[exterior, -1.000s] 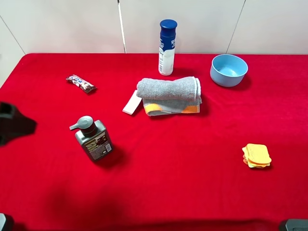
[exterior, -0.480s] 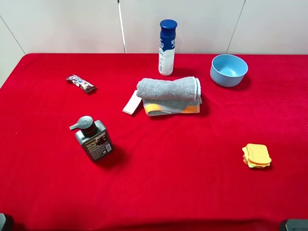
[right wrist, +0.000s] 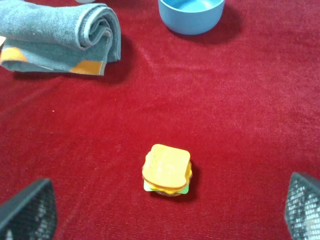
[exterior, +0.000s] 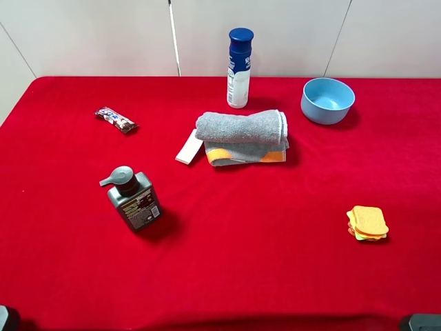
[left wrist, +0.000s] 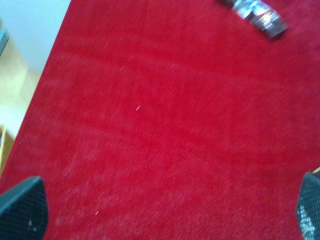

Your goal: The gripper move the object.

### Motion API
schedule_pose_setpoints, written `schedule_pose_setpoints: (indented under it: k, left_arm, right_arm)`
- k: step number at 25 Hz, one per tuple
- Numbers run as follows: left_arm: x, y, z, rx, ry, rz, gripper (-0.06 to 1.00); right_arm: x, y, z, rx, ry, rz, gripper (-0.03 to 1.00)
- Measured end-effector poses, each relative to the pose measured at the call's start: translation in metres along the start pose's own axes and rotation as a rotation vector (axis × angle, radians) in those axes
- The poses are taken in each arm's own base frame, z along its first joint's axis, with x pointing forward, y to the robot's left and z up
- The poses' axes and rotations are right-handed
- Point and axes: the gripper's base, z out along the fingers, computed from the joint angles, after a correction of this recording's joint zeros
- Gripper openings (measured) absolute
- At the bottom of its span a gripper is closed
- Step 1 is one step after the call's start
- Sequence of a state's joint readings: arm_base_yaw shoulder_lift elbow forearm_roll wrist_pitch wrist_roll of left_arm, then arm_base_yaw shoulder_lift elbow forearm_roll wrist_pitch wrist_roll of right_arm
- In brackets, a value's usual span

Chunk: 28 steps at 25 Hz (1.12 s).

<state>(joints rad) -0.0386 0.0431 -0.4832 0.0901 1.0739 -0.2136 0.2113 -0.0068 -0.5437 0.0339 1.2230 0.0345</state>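
- The pump bottle [exterior: 132, 200] stands upright on the red bench [exterior: 262, 248], left of centre, open cloth all around.
- Left pincer [left wrist: 165, 210] and right pincer [right wrist: 165, 207] both gape wide over the bench, holding nothing.

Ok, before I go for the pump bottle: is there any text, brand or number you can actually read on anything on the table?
None is legible.
Dark grey rectangular pump bottle: small printed label, too small to read.
Tall white bottle with blue cap: blue print, blurred, unreadable.
Shiny wrapped snack bar: printed wrapper, unreadable in the high view and in the left wrist view.
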Motion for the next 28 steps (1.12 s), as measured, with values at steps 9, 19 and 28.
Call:
schedule_pose_setpoints:
  k: [9,19,28]
  left_arm:
    - [0.0049,-0.0045,-0.0049,0.063,-0.04,0.058,0.99]
    - [0.0048,-0.0045,-0.0049,0.062,-0.041,0.061,0.99]
    - [0.0048,-0.0044,-0.0049,0.061,-0.042,0.064,0.99]
  right_arm:
    - [0.0,0.0,0.0,0.0,0.0,0.0,0.69]
    - [0.0,0.0,0.0,0.0,0.0,0.0,0.69]
    - [0.0,0.0,0.0,0.0,0.0,0.0,0.69]
